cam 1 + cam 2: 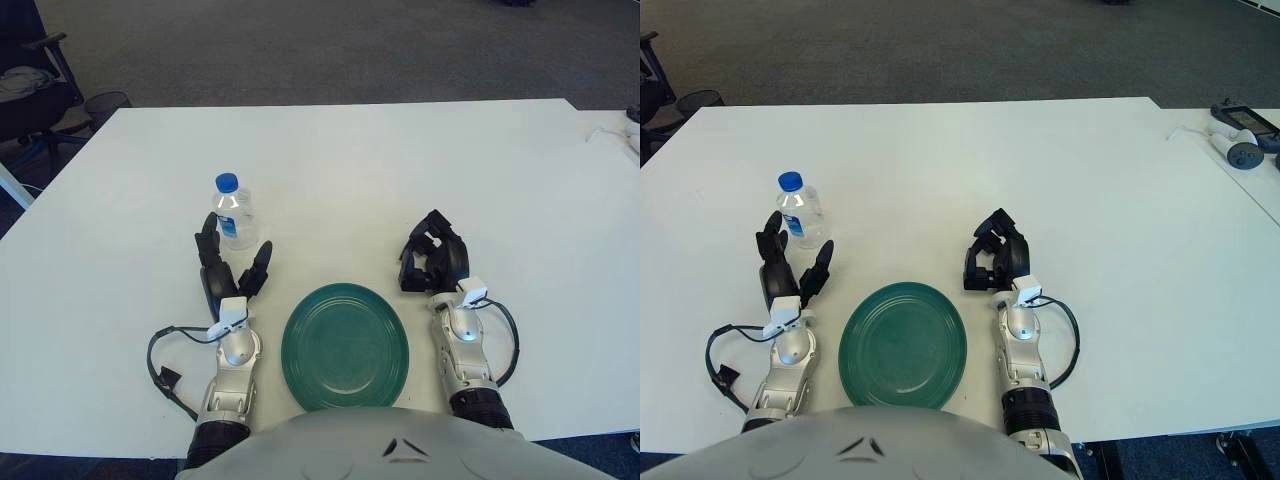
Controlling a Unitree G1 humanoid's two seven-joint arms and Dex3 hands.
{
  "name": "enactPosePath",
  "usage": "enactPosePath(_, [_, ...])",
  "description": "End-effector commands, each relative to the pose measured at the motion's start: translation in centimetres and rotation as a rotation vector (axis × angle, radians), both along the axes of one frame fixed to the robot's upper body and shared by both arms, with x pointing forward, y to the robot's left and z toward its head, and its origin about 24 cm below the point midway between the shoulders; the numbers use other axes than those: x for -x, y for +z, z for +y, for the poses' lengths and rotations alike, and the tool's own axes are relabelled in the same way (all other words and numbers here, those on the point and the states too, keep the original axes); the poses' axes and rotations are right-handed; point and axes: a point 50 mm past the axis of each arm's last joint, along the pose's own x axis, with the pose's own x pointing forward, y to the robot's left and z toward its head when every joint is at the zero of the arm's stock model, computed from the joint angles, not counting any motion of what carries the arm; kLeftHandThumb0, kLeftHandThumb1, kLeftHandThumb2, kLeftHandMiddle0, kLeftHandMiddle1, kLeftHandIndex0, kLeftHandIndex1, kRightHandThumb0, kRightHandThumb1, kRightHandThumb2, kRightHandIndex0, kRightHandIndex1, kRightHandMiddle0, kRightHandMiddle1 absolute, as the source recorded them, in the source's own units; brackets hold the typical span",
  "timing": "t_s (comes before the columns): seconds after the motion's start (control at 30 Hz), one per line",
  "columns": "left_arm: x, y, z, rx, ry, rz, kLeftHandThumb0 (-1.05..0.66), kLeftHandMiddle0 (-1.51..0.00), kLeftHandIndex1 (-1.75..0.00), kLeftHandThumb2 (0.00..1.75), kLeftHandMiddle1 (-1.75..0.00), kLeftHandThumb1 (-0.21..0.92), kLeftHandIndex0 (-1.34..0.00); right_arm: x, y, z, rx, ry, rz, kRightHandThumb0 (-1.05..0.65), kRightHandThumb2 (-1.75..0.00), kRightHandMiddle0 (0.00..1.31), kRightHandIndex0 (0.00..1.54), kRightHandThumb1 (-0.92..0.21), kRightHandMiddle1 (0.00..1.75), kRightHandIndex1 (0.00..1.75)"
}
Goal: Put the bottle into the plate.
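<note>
A small clear water bottle [234,211] with a blue cap stands upright on the white table [350,160], left of centre. A round green plate [345,346] lies near the front edge, between my two hands. My left hand [233,262] is just in front of the bottle, fingers spread, holding nothing and not touching it. My right hand [431,256] shows to the right of the plate, fingers curled, holding nothing.
An office chair [35,90] stands off the table's far left corner. Small devices and a cable [1235,135] lie on a second table at the far right. Cables loop beside both forearms near the front edge.
</note>
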Motion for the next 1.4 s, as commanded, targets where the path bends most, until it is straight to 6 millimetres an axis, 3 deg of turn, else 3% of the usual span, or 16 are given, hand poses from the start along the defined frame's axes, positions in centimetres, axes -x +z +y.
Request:
enactPosePath(0.0, [1.4,-2.4,0.6,-0.001,0.004,0.153,-1.05,0.00,-0.24,0.17,-0.32,0.92,0.00,1.9,-2.8,0.1,-0.048,-0.019,0.121,0.00,-1.70,0.67,0.93,0.06,1.75,1.63])
enactPosePath(0.43, [1.1,-2.3,0.8,0.013,-0.004,0.162,-1.05,0.00,-0.10,0.13,-0.17,0.92,0.00,1.8,-2.9,0.2,-0.066,-0.003,0.113,0.00,-1.70,0.65,0.91,0.04,1.75,1.66])
enactPosePath(1.37, [-1.0,-2.7,1.2,0.051,0.117,0.148,-1.03,0.00,-0.14,0.08,-0.26,0.90,0.00,1.8,-3.2,0.2,-0.076,-0.007,0.120,0.00,-1.70,0.66,0.92,0.05,1.75,1.65])
